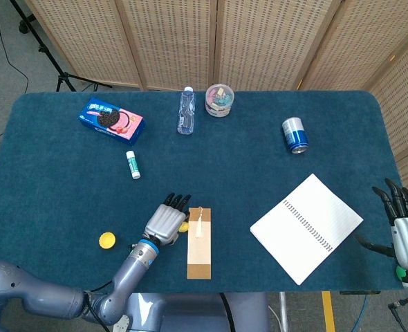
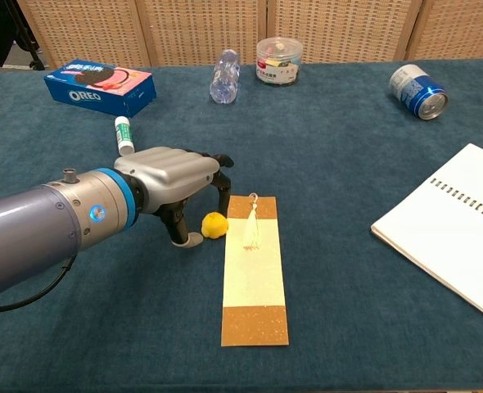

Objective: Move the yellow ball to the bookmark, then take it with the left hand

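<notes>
The small yellow ball (image 2: 215, 224) lies on the blue cloth, touching the left edge of the bookmark (image 2: 255, 278) near its tassel. In the head view the ball (image 1: 184, 226) peeks out beside the bookmark (image 1: 199, 242). My left hand (image 2: 172, 176) arches over the ball's left side. Its thumb stands on the cloth just left of the ball and its fingertips hang above it; nothing is gripped. The left hand (image 1: 166, 220) shows palm down. My right hand (image 1: 406, 225) stays at the table's right edge, fingers spread, holding nothing.
A yellow cap (image 1: 107, 240) lies left of my left arm. A spiral notebook (image 1: 306, 227) lies at the right. At the back are an Oreo box (image 1: 110, 120), a glue stick (image 1: 133, 164), a water bottle (image 1: 185, 111), a plastic tub (image 1: 219, 99) and a blue can (image 1: 294, 135).
</notes>
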Controlling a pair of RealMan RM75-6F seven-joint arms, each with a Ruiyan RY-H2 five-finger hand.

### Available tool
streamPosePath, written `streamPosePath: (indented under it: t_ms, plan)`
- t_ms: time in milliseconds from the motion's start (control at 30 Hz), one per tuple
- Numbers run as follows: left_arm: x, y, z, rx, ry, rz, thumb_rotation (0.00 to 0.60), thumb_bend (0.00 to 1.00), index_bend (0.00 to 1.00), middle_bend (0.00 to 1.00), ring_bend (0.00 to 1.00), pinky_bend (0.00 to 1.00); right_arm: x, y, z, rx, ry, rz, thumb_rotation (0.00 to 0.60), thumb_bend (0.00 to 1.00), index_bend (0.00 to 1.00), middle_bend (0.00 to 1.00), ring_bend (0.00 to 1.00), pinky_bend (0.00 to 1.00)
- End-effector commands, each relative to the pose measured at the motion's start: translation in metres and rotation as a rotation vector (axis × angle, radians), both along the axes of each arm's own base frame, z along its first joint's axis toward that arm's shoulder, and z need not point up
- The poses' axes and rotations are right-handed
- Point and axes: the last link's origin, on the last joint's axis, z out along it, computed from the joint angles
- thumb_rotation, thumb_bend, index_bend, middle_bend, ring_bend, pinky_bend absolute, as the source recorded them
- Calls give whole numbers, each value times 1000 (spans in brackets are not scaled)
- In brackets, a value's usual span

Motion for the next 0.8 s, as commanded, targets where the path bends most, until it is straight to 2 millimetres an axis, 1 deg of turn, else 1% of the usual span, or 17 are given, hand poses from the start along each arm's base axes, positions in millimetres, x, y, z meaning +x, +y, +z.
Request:
streamPosePath:
  t_ms: [33, 333, 533, 667, 800]
  plan:
    - [-1, 0, -3, 10, -5, -3, 600, 334, 423, 0, 0, 0, 0, 0, 0, 1, 1, 1, 600, 0, 105, 0, 0, 0]
    - [-3, 0, -10, 19, -7, -2, 600, 368, 495, 0, 0, 0, 0, 0, 0, 4, 1, -2, 600, 0, 105, 0, 0, 0]
    - [-3, 1, -11, 21, -16, 3, 600, 377, 514, 0, 0, 0, 0, 0, 0, 7, 2, -3, 600, 0, 105, 0, 0, 0]
    - [-2, 2, -7, 27, -28, 6, 600, 382, 520, 0, 0, 0, 0, -1, -1, 9, 3, -3, 600, 0, 105, 0, 0, 0]
    - [-1, 6, 8, 48, -51, 5, 600, 384, 531, 0, 0, 0, -1, -1, -2, 12, 5, -5, 600, 0, 105, 0, 0, 0]
